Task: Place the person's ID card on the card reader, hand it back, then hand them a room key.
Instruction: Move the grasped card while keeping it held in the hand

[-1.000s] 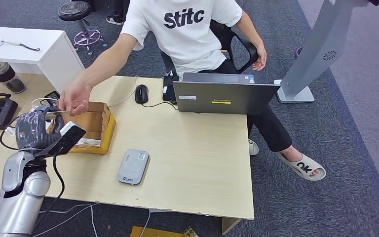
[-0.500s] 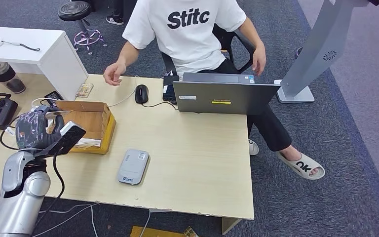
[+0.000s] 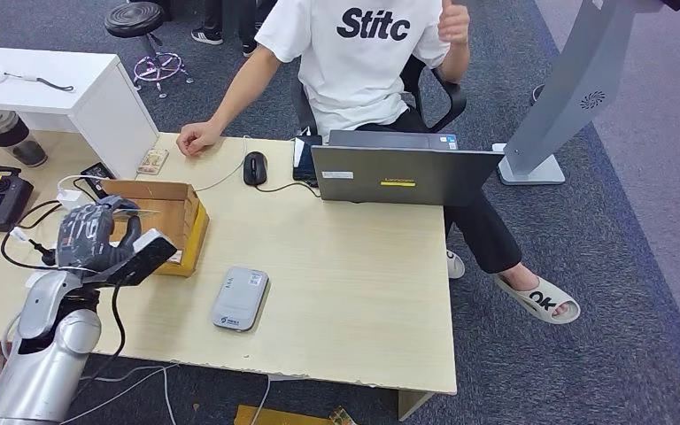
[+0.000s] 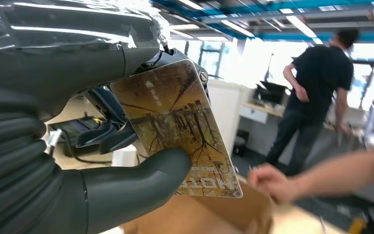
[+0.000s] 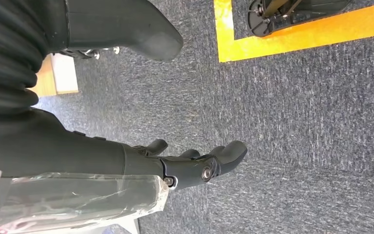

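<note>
One card (image 4: 175,131) is in our left hand (image 3: 88,235), pinched flat between the thumb and the darker fingers, so it sticks out clear of the palm where it can be laid face-down. We hold it raised above the near-left part of the desk (image 3: 363,292), over the open cardboard box (image 3: 164,221). The reader (image 3: 240,299) lies flat on the desk to the right of the hand and nearer the front edge, well apart from it; we judge the card still has to travel there. Our right hand (image 5: 190,165) hangs over grey carpet, fingers loosely spread and holding nothing. Across the desk the person (image 3: 363,62) sits behind the laptop (image 3: 403,173), one hand (image 3: 197,137) resting on the far edge beside the mouse (image 3: 254,167).
</note>
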Tool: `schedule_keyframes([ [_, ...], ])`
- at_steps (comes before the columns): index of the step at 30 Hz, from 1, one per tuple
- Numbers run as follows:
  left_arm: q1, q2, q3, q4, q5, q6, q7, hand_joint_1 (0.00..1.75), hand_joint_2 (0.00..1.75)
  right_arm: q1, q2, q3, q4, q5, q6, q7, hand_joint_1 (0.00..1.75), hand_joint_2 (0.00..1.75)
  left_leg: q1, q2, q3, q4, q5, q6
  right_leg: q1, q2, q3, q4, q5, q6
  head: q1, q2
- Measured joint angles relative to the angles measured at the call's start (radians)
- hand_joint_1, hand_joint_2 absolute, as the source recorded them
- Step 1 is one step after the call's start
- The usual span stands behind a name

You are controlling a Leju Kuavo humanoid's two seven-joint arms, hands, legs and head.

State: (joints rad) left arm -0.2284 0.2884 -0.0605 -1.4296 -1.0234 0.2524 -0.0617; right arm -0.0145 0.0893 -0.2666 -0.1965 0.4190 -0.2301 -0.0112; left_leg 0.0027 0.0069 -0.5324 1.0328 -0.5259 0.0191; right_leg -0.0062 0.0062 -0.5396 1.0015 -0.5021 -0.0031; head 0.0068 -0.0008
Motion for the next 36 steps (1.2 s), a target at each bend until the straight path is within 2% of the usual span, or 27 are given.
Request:
schedule_keyframes([
  [4, 0.001, -0.009, -0.085, 0.004, -0.03, -0.027, 0.028, 1.75, 1.75, -0.001, 0.0, -0.004, 0.0, 0.001, 0.0, 0.001, 0.0, 1.75, 0.0, 0.001, 0.0, 0.0, 0.0, 0.0, 0.0, 0.0, 0.0, 0.0, 0.0, 0.0, 0.0, 0.0],
  [9, 0.002, -0.013, -0.135, 0.007, -0.034, -0.029, 0.033, 1.75, 1.75, -0.001, 0.0, -0.008, 0.0, 0.009, 0.0, 0.003, 0.0, 1.75, 0.0, 0.0, 0.0, 0.0, 0.0, 0.0, 0.0, 0.0, 0.0, 0.0, 0.0, 0.0, 0.0, 0.0],
  [20, 0.001, -0.014, -0.169, 0.018, -0.028, -0.035, 0.037, 1.75, 1.75, -0.001, 0.0, -0.01, 0.0, 0.017, 0.0, 0.007, 0.0, 1.75, 0.0, 0.0, 0.0, 0.0, 0.0, 0.0, 0.0, 0.0, 0.0, 0.0, 0.0, 0.0, 0.0, 0.0],
  [36, -0.003, -0.04, -0.215, 0.063, -0.028, -0.046, 0.037, 1.75, 1.75, -0.001, 0.001, -0.011, 0.0, 0.018, 0.0, 0.016, 0.0, 1.75, 0.0, 0.0, 0.0, 0.0, 0.0, 0.0, 0.0, 0.0, 0.0, 0.0, 0.0, 0.0, 0.0, 0.0],
])
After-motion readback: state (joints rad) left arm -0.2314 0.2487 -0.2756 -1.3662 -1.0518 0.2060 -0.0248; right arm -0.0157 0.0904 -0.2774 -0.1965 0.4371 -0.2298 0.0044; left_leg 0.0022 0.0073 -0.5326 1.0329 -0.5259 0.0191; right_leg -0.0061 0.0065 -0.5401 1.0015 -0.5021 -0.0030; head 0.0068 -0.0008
